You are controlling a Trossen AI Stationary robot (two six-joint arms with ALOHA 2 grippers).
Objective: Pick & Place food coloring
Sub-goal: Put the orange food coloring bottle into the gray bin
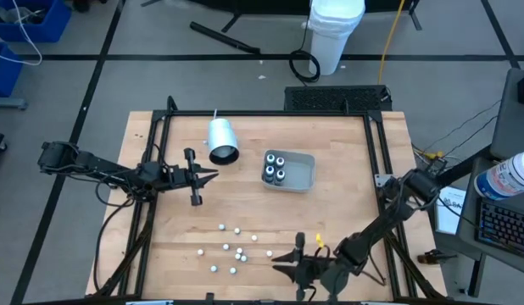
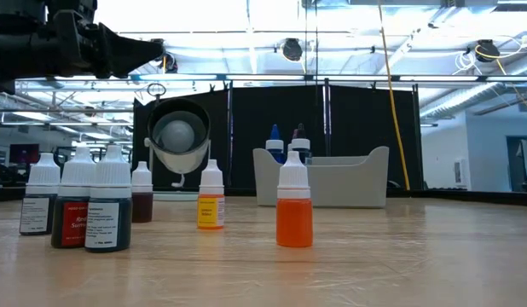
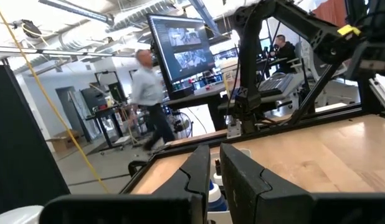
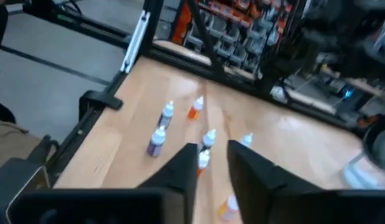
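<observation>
Several food coloring bottles (image 1: pixel 232 250) dot the tabletop (image 1: pixel 347 212) left of the right gripper (image 1: pixel 283 258); others sit in the tray (image 1: pixel 304 174). Level across, an orange bottle (image 2: pixel 294 205) stands upright. Past the right gripper's slightly parted fingers (image 4: pixel 180 171), bottles lie just ahead, ungrasped. The left gripper is slightly open and empty.
</observation>
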